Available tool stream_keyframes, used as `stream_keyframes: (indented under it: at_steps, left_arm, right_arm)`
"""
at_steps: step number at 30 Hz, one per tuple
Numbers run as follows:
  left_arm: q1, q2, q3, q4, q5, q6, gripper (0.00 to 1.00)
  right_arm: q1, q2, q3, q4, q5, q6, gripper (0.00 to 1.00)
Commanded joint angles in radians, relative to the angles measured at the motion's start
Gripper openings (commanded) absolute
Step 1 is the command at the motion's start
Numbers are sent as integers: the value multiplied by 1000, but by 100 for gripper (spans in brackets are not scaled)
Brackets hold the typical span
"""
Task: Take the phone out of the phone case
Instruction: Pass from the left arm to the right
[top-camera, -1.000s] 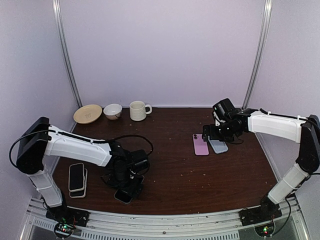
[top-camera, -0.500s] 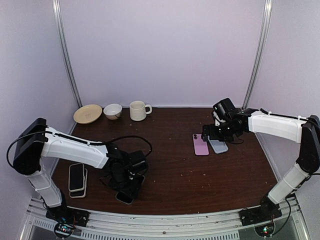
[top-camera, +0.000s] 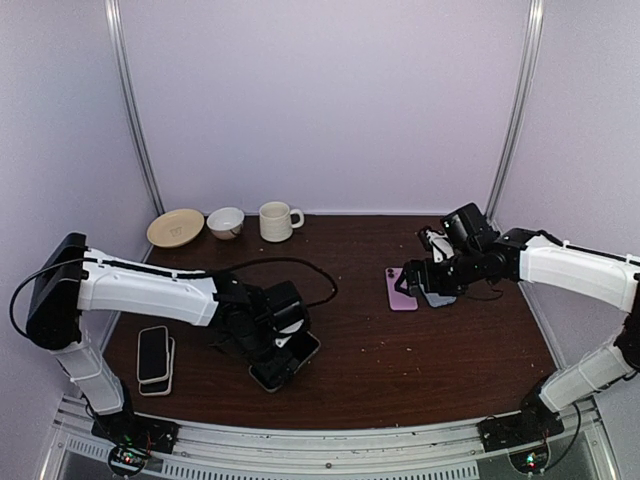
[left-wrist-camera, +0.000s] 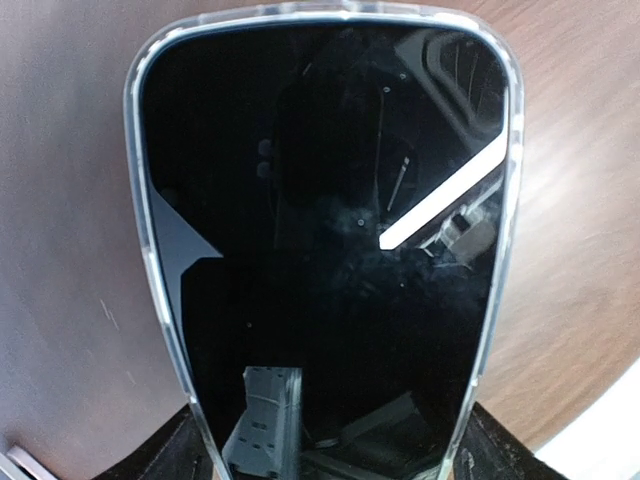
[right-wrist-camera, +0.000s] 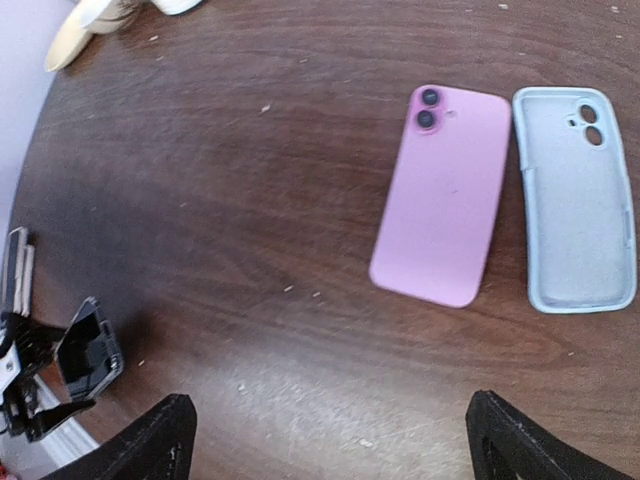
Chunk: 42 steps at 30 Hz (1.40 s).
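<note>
A black-screened phone (left-wrist-camera: 320, 250) sits in a clear phone case (left-wrist-camera: 133, 150) and fills the left wrist view. My left gripper (left-wrist-camera: 335, 455) is shut on its two long sides, one finger at each lower corner. From above, that phone (top-camera: 292, 358) is tilted just over the table's front left, under the left gripper (top-camera: 272, 345). My right gripper (right-wrist-camera: 330, 440) stands open above bare table, holding nothing. Ahead of it lie a pink phone (right-wrist-camera: 440, 195), face down, and an empty pale blue case (right-wrist-camera: 578, 200) beside it.
Two stacked phones (top-camera: 153, 358) lie at the left front. A tan plate (top-camera: 175, 227), a bowl (top-camera: 225, 221) and a cream mug (top-camera: 277, 221) stand along the back left. The left arm's black cable loops over the table near the gripper.
The left gripper narrowed onto the cased phone and carried it right, away from the front edge. The right gripper moved toward the front and slightly left.
</note>
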<state>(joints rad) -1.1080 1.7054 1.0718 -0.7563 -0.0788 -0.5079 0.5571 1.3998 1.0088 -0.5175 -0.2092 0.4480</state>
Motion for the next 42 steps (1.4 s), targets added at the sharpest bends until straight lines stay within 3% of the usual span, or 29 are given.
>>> stream_keyframes:
  at_steps: [1, 7, 15, 22, 27, 36, 42]
  left_arm:
    - [-2, -41, 103, 68, -25, 239, 73]
    - [-2, -48, 197, 45, -35, 400, 73]
    - [-2, -63, 290, 56, -58, 615, 74]
    - [0, -33, 338, 131, -93, 643, 74]
    - [-1, -36, 340, 160, -89, 674, 74]
    - [0, -27, 343, 169, -114, 664, 74]
    - [-1, -17, 350, 168, -124, 639, 74]
  right_arm:
    - [56, -104, -65, 43, -214, -5, 99]
    - [121, -182, -120, 58, -335, 41, 99]
    - [171, -208, -195, 287, -463, 217, 99]
    - [219, -142, -199, 492, -435, 371, 98]
    - [228, -85, -187, 544, -429, 420, 94]
    - [241, -45, -172, 585, -427, 444, 66]
    - [243, -45, -203, 663, -404, 483, 59]
